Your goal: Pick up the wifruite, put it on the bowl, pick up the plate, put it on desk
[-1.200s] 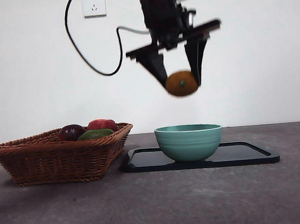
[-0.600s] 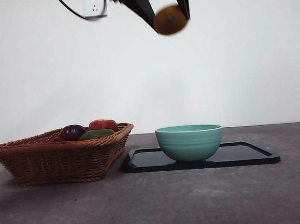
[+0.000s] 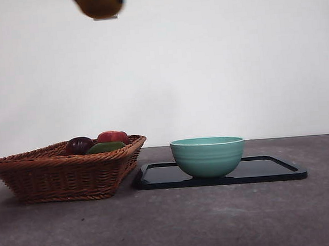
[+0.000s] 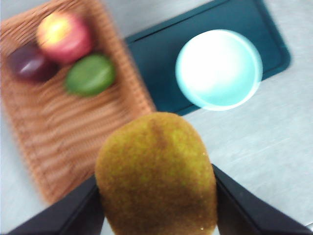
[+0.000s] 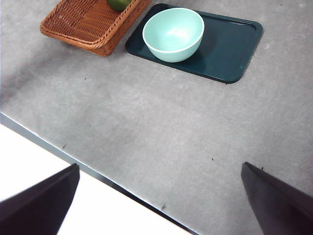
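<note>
My left gripper [image 4: 156, 196] is shut on the wifruite [image 4: 155, 174], a round yellow-orange fruit, and holds it high above the table. In the front view only the fruit's lower part [image 3: 99, 5] shows at the top edge, above the basket side. The mint-teal bowl [image 3: 207, 156] stands empty on a flat black tray [image 3: 271, 170] on the grey desk [image 3: 172, 225]. The bowl also shows in the left wrist view [image 4: 218, 68] and the right wrist view [image 5: 173, 34]. My right gripper [image 5: 161, 196] is open and empty, high over the desk's front edge.
A brown wicker basket [image 3: 65, 170] stands left of the tray and holds a red apple [image 3: 112, 137], a dark plum [image 3: 78, 145] and a green fruit [image 3: 105, 147]. The desk's front edge [image 5: 73, 161] crosses the right wrist view.
The left gripper has risen and moved left with the wifruite, from above the bowl to the top edge of the front view. Bowl, tray and basket have not moved.
</note>
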You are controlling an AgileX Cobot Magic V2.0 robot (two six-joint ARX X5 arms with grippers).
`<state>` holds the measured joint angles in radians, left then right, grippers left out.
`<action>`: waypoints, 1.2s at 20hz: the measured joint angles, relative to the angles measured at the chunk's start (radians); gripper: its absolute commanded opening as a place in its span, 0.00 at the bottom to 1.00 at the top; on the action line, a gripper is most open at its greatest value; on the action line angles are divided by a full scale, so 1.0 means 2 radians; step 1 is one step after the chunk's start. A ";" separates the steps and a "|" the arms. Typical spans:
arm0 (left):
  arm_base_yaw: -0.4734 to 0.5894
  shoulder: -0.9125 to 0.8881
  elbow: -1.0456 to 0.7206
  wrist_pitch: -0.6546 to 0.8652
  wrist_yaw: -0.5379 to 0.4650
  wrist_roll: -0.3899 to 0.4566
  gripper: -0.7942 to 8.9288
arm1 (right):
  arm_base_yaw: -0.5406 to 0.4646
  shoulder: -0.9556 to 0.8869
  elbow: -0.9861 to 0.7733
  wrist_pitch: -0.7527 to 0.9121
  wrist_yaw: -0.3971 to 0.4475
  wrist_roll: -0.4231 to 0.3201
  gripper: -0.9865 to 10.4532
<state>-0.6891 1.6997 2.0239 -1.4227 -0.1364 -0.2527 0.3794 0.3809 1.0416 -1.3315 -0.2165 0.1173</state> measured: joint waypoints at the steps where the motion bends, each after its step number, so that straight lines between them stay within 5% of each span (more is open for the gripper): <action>1: 0.008 -0.019 -0.025 0.000 -0.001 -0.004 0.24 | 0.000 0.000 0.000 0.000 0.000 0.001 0.57; 8: 0.052 -0.076 -0.152 0.000 -0.094 -0.063 0.23 | 0.000 0.000 0.000 0.000 0.000 0.002 0.57; 13: 0.057 -0.073 -0.193 0.096 -0.088 -0.077 0.23 | 0.000 0.000 0.000 0.000 -0.013 0.002 0.57; 24: 0.087 0.042 -0.214 0.179 -0.038 -0.065 0.23 | 0.000 0.000 0.000 0.000 -0.021 0.002 0.57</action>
<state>-0.5159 1.7828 1.5959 -1.0653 -0.2131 -0.3828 0.3794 0.3809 1.0416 -1.3315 -0.2592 0.1215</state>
